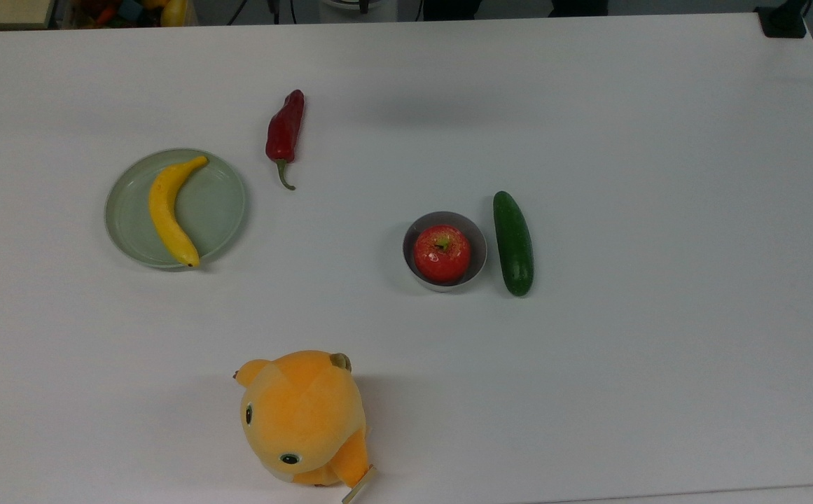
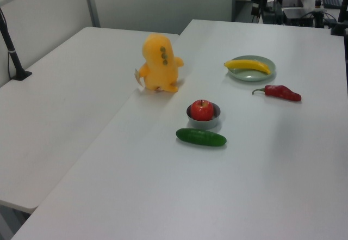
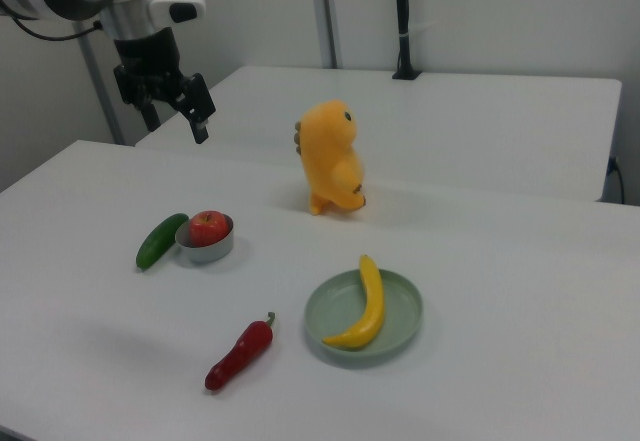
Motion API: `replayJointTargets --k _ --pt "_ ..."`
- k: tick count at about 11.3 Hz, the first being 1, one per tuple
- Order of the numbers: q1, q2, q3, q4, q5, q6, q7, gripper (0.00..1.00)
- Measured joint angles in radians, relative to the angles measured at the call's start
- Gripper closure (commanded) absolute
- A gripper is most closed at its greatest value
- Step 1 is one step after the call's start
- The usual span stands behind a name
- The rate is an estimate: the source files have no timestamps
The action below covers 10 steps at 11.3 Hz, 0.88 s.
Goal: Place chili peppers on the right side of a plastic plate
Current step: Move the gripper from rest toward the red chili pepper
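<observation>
The dark red chili pepper (image 1: 285, 129) (image 2: 283, 92) (image 3: 240, 353) lies flat on the white table, its green stem curling toward the top view's bottom. It rests just off the pale green plastic plate (image 1: 218, 210) (image 2: 244, 76) (image 3: 402, 311), up and to the top view's right of the rim, without touching it. A yellow banana (image 1: 170, 210) (image 3: 369, 304) lies across the plate. My gripper (image 3: 176, 119) hangs high in the air at the right view's upper left, open and empty, far from the chili and the plate.
A grey bowl (image 1: 478, 241) holds a red apple (image 1: 442, 253), and a green cucumber (image 1: 513, 242) lies beside it. An orange plush toy (image 1: 302, 417) stands near the top view's bottom edge. A second white table (image 2: 60, 87) adjoins this one.
</observation>
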Motion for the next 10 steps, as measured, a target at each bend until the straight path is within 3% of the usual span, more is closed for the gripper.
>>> replayJointTargets --k 10 --pt "0.002 -0.005 0.001 0.002 0.0 -0.009 -0.002 0.0"
